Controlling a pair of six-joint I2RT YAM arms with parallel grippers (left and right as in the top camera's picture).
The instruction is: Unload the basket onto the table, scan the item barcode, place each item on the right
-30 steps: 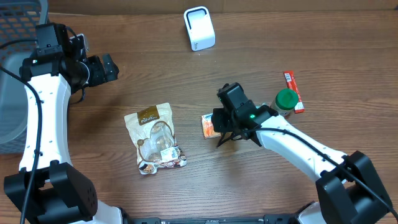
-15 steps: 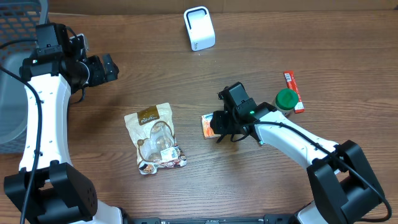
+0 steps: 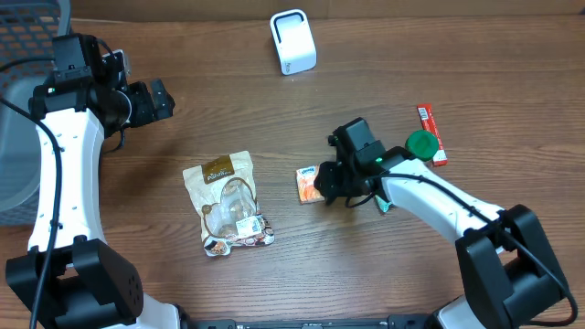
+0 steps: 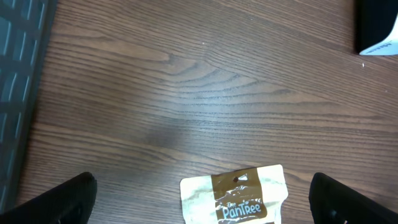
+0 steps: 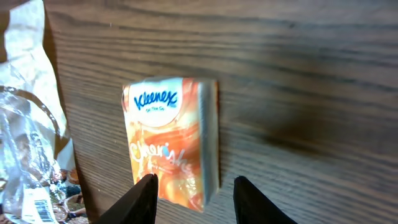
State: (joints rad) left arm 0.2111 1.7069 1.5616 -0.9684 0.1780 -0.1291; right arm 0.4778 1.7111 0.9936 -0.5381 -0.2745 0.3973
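The item, an orange Kleenex tissue pack (image 3: 308,185), lies flat on the wooden table just right of centre. My right gripper (image 3: 325,186) is at its right end, open. In the right wrist view the pack (image 5: 171,146) lies just ahead of my right gripper (image 5: 194,180): the left fingertip (image 5: 146,193) overlaps its near corner, and the right fingertip (image 5: 249,196) stands clear of it over bare wood. The white scanner (image 3: 292,42) stands at the back centre. My left gripper (image 3: 160,100) hovers wide open at the far left, holding nothing, as the left wrist view (image 4: 200,186) shows.
A Pantree snack bag (image 3: 228,203) lies left of the pack. It also shows in the left wrist view (image 4: 235,196). A green-capped bottle (image 3: 421,146) and a red bar (image 3: 431,132) sit behind my right arm. A grey basket (image 3: 23,110) stands at the left edge.
My right gripper has come down a little, its fingers now at the pack's right end. The pack and my left arm have stayed put.
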